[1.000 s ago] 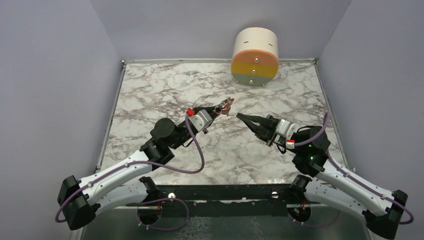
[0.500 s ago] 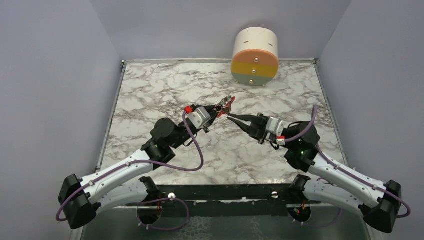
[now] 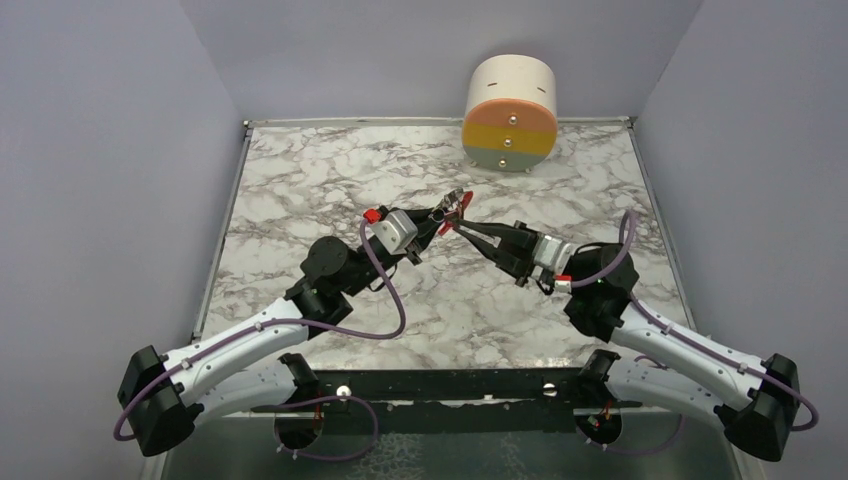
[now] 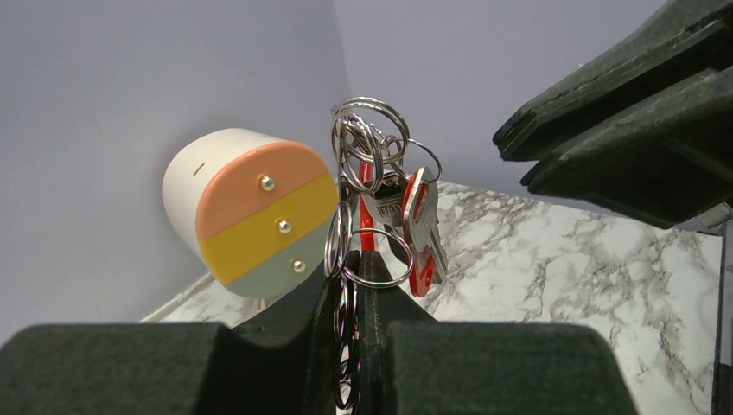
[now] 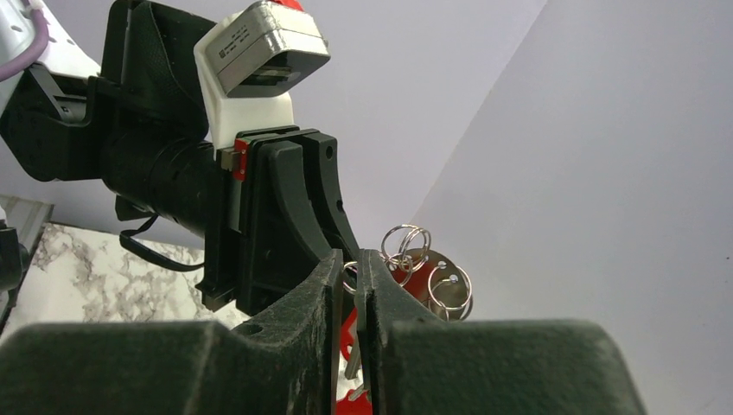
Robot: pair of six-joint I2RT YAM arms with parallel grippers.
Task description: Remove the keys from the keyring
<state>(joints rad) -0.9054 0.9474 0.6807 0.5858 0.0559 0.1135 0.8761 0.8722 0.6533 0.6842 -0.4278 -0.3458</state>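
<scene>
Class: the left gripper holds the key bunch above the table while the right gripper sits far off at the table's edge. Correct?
No: the right gripper is at the key bunch, beside the left gripper, as the top view shows. The rest holds.

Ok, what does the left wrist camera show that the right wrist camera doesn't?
Only the left wrist view has the round striped container. Only the right wrist view has the camera housing on the left gripper. Both show the keyring with its keys, pinched in the left gripper, and the marble table.
</scene>
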